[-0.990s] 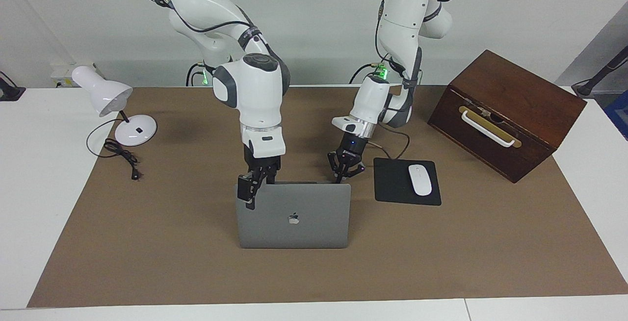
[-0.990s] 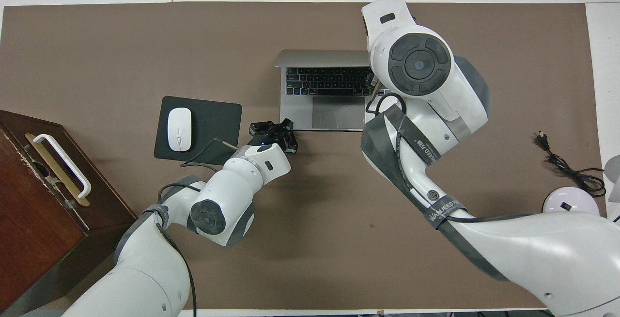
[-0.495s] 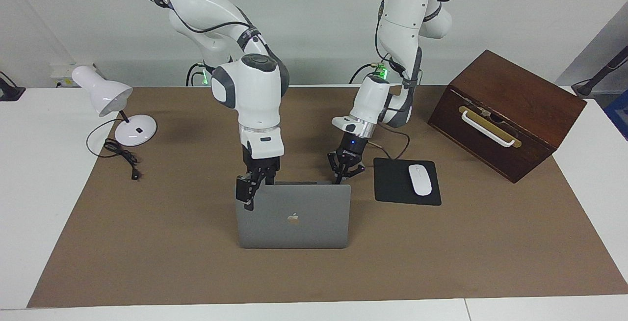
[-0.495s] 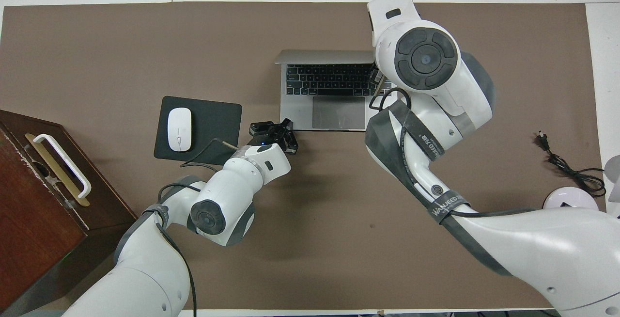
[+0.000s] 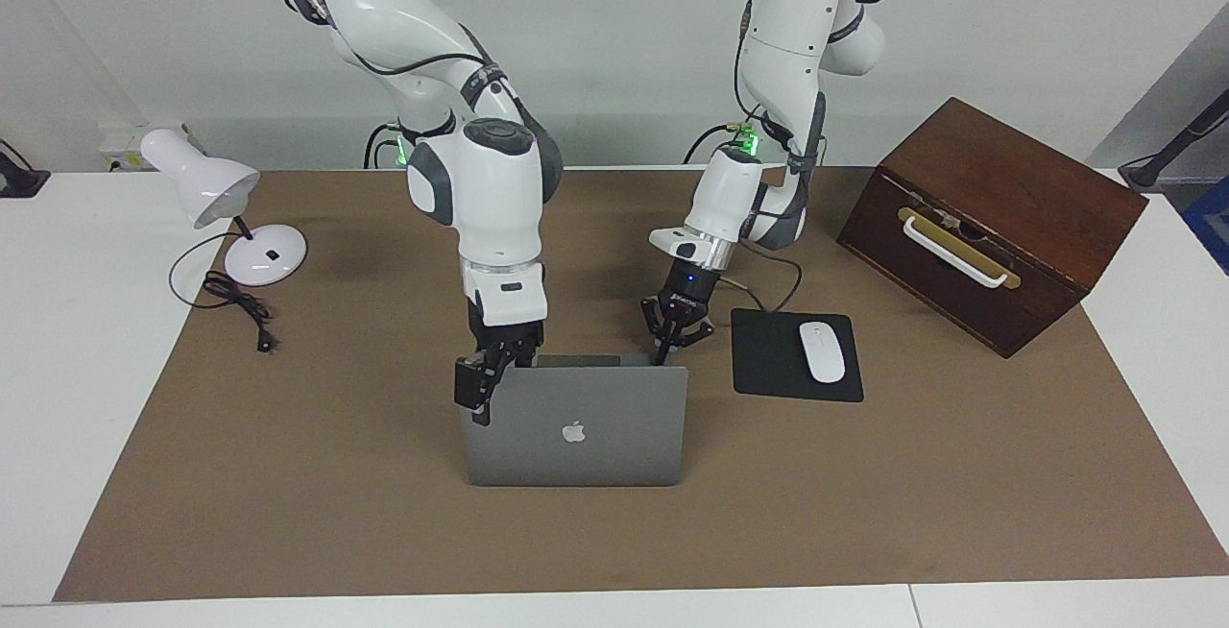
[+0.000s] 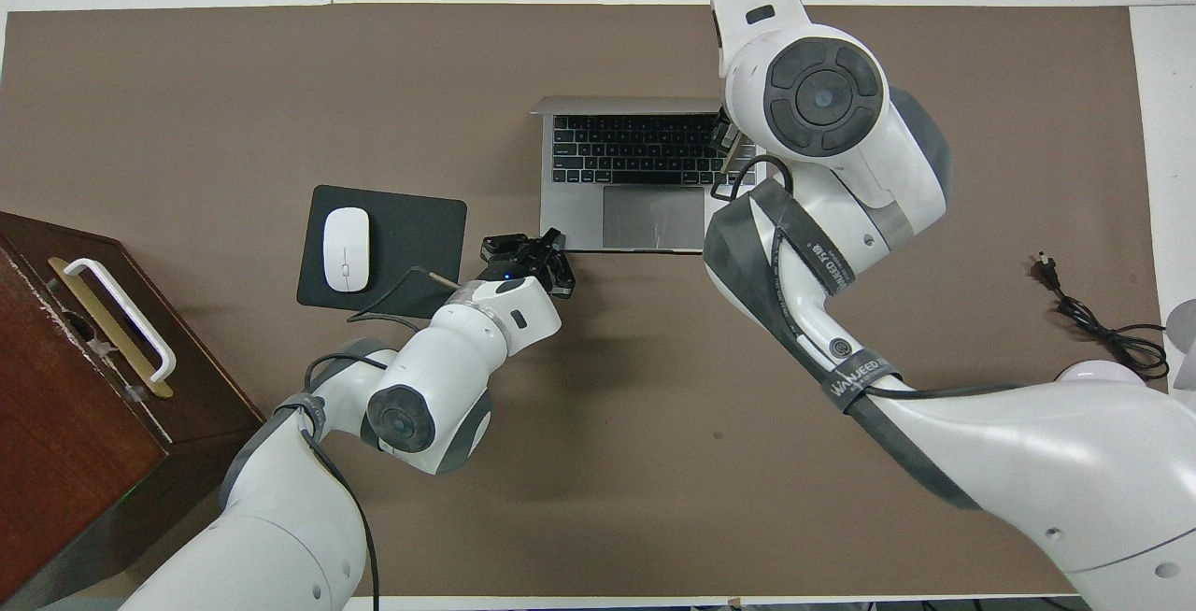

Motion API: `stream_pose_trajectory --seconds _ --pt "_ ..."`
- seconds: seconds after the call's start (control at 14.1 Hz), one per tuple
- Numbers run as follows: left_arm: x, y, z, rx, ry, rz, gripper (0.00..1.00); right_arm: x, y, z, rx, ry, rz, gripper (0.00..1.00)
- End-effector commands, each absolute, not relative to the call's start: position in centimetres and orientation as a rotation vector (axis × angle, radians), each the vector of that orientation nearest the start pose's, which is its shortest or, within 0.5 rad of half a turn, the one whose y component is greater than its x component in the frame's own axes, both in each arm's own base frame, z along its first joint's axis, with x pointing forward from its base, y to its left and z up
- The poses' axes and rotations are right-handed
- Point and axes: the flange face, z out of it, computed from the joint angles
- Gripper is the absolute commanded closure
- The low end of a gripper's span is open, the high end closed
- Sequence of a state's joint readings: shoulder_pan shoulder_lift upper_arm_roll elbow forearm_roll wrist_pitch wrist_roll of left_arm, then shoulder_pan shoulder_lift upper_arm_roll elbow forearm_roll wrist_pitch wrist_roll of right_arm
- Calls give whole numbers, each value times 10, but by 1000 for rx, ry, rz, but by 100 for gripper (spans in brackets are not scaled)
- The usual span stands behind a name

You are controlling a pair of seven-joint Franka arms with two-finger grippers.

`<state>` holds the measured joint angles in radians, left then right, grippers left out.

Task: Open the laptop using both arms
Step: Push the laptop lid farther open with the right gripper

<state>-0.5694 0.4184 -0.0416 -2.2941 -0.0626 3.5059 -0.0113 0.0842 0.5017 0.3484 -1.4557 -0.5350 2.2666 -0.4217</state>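
**A:** Laptop first: where do you see the slim silver-grey laptop (image 5: 574, 426) with the white apple logo?

**B:** You'll find it in the middle of the brown table mat (image 5: 384, 513), already open, its lid standing nearly upright with the logo turned away from the robots and its dark keyboard and trackpad toward them.

**A:** And the big things around it?

**B:** You have a dark brown wooden box with a white handle (image 5: 989, 220) at the left arm's end of the table, and a white desk lamp with a round base (image 5: 226, 210) and its black cord at the right arm's end. A black rectangular mouse pad (image 5: 773, 359) lies beside the laptop toward the left arm's end, with a white oval mouse (image 5: 822, 351) on it.

**A:** What about your arms?

**B:** Your right gripper (image 5: 477, 393) is at the lid's top corner toward the right arm's end, its jaws spread wide, one finger down over the lid's outer face. Your left gripper (image 6: 551, 239) is fully closed, fingertips together and holding nothing, set on the laptop base's corner nearest the robots, beside the mouse pad.
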Motion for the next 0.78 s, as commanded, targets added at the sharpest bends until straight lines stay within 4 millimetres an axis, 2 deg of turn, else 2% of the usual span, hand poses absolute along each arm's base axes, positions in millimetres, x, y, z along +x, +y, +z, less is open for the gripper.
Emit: stream_pose_trajectory --seconds 0.0,0.71 --pt "479 -321 228 -3054 827 -1172 100 698 244 449 -2900 -1702 -618 0" --pt "480 -321 229 -3054 827 -1172 100 712 241 452 -2903 -1635 -615 0"
